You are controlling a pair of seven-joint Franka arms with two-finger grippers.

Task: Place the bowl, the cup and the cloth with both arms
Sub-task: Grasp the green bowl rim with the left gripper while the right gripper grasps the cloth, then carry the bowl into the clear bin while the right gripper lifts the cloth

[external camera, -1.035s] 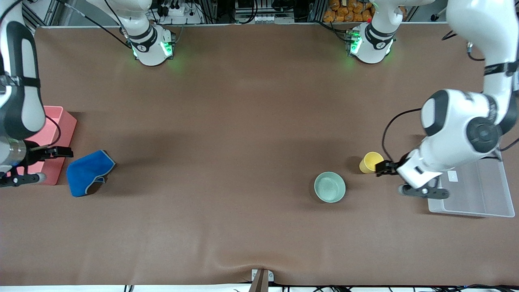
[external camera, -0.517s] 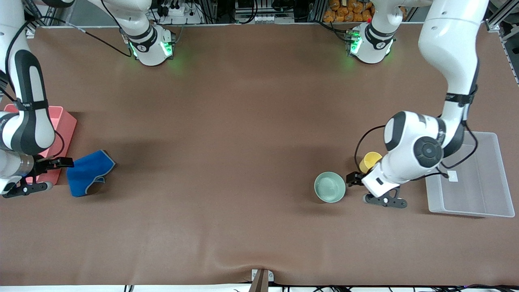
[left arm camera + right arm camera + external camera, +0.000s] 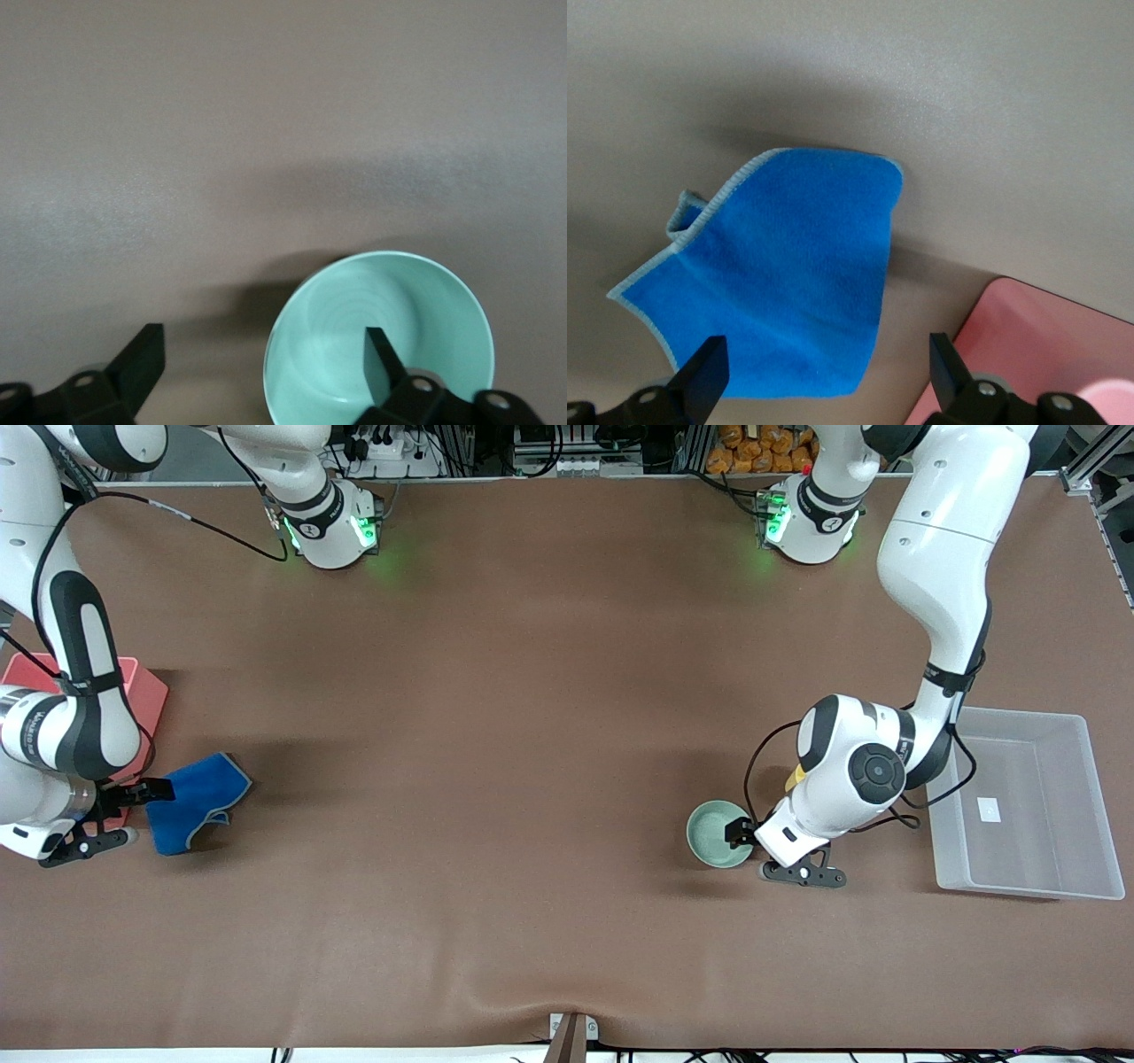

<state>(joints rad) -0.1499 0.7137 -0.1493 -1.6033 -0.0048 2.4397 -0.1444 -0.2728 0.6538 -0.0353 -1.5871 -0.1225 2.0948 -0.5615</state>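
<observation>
The pale mint bowl (image 3: 716,833) sits on the brown table, toward the left arm's end. My left gripper (image 3: 737,832) is open and low over the bowl's rim. In the left wrist view, one finger (image 3: 379,361) is over the bowl's inside (image 3: 390,319) and the other finger is over bare table. The yellow cup (image 3: 795,776) is mostly hidden by the left arm. The blue cloth (image 3: 199,802) lies rumpled toward the right arm's end. My right gripper (image 3: 152,789) is open over its edge, beside the pink bin. The cloth shows in the right wrist view (image 3: 788,274).
A pink bin (image 3: 149,691) stands beside the cloth, partly hidden by the right arm, and shows in the right wrist view (image 3: 1028,345). A clear plastic tray (image 3: 1063,731) stands at the left arm's end of the table, beside the cup.
The left arm has swung from beside the cup to the bowl, and its gripper now straddles the bowl's rim. The right gripper has moved closer to the cloth's edge.
</observation>
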